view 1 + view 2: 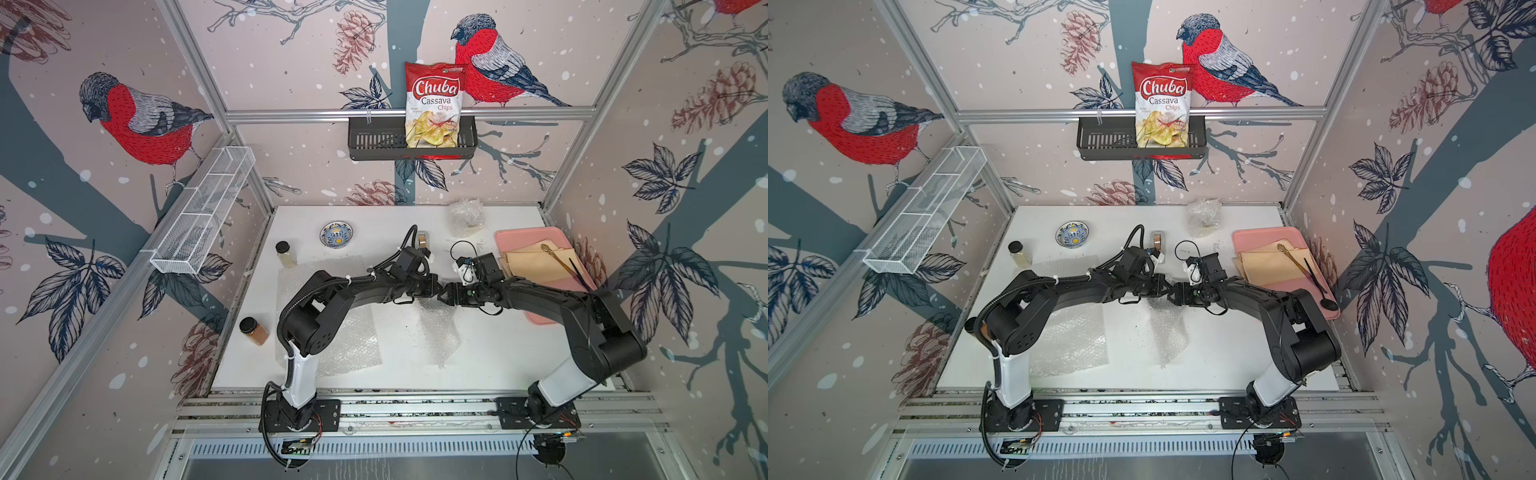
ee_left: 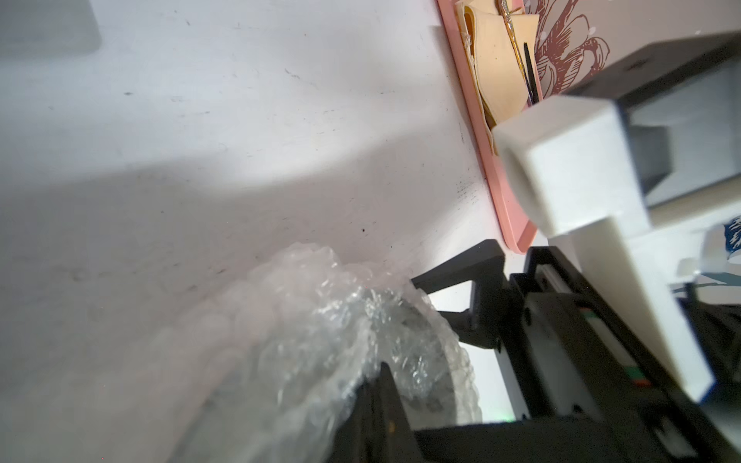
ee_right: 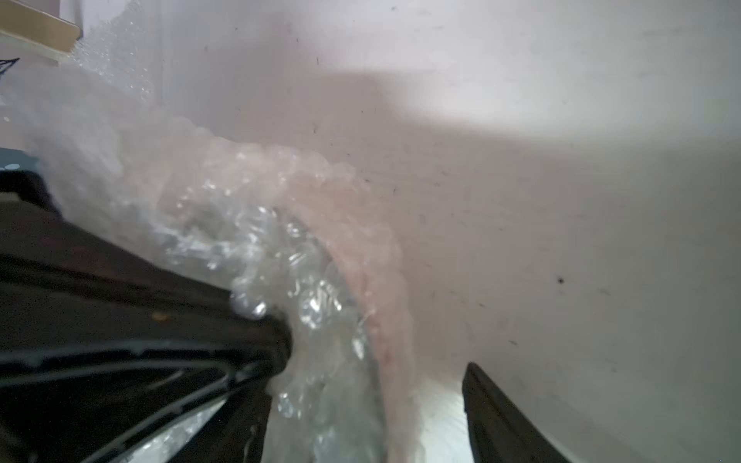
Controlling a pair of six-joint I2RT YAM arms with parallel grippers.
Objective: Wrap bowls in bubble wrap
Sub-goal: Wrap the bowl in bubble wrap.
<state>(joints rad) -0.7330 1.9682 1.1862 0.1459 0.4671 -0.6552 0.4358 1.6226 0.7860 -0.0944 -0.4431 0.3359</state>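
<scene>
Both top views are bright, sharp and evenly lit from overhead, though straight lines bow toward the frame edges. At mid-frame the black robot arms (image 1: 332,291) lay soft grey shadows on the white tabletop (image 1: 498,357). In both wrist views the crinkled clear bubble wrap (image 2: 320,340) glints, blurred near the lens.

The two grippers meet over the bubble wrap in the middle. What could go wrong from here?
Only the left gripper is shut on the wrap; the right gripper stands open around it. The loose fold may spring open and uncover the dark bowl rim showing through.
The two grippers nearly touch in both top views, so closing or turning may knock them together.
</scene>
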